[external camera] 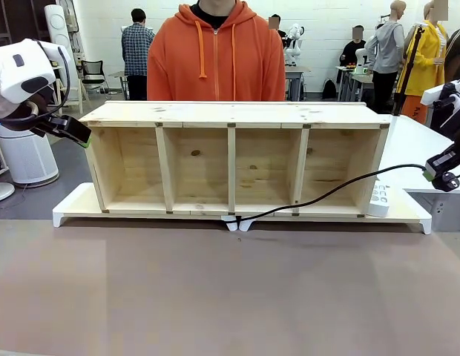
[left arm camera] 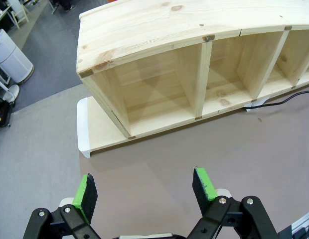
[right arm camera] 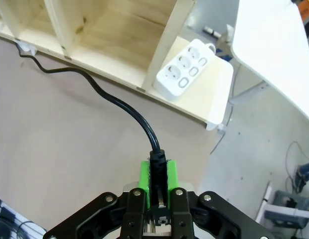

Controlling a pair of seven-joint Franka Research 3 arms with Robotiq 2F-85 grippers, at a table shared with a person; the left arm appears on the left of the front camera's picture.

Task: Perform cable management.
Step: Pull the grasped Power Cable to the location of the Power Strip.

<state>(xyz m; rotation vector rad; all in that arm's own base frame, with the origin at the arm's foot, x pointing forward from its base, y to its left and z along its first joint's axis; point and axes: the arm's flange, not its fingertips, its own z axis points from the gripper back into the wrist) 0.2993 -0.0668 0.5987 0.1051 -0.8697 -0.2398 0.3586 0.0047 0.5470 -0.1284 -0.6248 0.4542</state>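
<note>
Cable (right arm camera: 119,105) end in right gripper (right arm camera: 157,170), left gripper (left arm camera: 144,188) agape

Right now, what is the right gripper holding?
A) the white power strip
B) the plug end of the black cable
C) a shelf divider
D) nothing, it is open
B: in the right wrist view the right gripper is shut on the plug end of the cable, green pads either side.

You see the cable (external camera: 330,192) rising from a white clip (external camera: 237,222) below the wooden shelf's (external camera: 230,115) front edge to your right pincer (external camera: 432,170), clamped on its end past the power strip (external camera: 379,199). Your left pincer (external camera: 81,138) hovers by the shelf's left end.
</note>
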